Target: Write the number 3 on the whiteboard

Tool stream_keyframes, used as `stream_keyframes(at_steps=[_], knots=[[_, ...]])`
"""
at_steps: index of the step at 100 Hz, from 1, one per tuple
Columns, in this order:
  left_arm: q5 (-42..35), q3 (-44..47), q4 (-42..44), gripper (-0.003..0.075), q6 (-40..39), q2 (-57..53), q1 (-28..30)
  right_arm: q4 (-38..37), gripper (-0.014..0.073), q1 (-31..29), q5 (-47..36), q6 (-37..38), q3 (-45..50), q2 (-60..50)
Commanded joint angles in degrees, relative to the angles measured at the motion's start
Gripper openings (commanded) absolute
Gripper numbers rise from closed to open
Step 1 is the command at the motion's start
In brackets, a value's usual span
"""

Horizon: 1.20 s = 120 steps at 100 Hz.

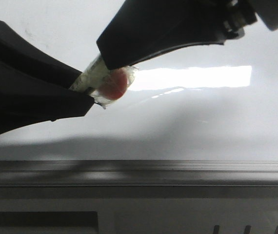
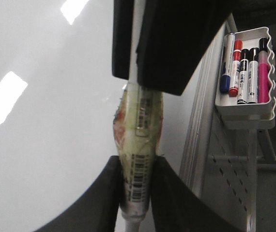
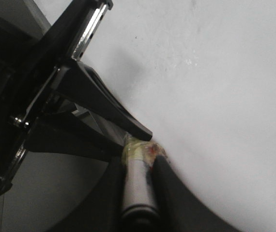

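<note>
1. Black fingers of your left gripper are clamped round the barcoded end of a tape-wrapped marker; your right gripper pinches its other end, likely a handover.
2. Beyond, the whiteboard is glossy, pale and bare: no number 3 shows.
3. Spare markers sit in a tray past the board's frame edge.

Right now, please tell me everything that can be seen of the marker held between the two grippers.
The marker is a slim, pale cylinder with a printed label and barcode, wrapped around its middle in crinkled clear tape or film. A red part shows through the wrap. Both grippers clamp it: the left gripper holds the barcode end, and the right gripper holds the other. It lies tilted, close before the glossy whiteboard. Its tip is hidden, so contact with the board cannot be judged.
</note>
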Motion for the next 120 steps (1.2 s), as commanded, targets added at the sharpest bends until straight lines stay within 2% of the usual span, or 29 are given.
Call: stream_keyframes(at_steps=[1,9,16,27,51,71,94,120], knots=[[-4.67,-1.80,-3.88,0.0240,-0.60,-1.04,-0.41,-0.61,-0.0066,-0.30,-3.16,-0.55,-1.96,-0.53],[-4.12,-1.80,-9.27,0.0399,-0.60,-2.87,-0.41,-0.61,-0.0066,-0.30,-2.74,-0.55,-2.38,-0.65],[-2.36,-1.80,-13.10,0.0449,-0.60,-5.10,-0.41,-0.61,-0.0066,-0.77,1.37,-0.55,-4.44,-0.65],[1.28,-1.80,-13.58,0.0438,-0.60,-8.82,-0.41,-1.82,-0.0066,-2.26,6.50,-0.55,-8.58,-0.65],[6.82,-1.80,-17.21,0.0438,-0.60,-16.07,-0.41,-4.05,-0.0066,-5.11,8.88,-0.55,-15.35,-0.55],[6.71,-1.80,-19.56,0.0365,-0.60,-18.28,3.49,-5.84,-0.0066,-9.19,11.76,-0.55,-18.67,0.64],[5.79,-1.80,-19.56,0.0365,-0.60,-18.28,9.83,-5.84,-0.0066,-10.92,14.23,-0.55,-22.58,4.26],[4.21,-1.80,-19.56,0.0365,-0.60,-18.28,10.74,-8.18,-0.0066,-11.61,14.53,-0.55,-23.85,6.57]])
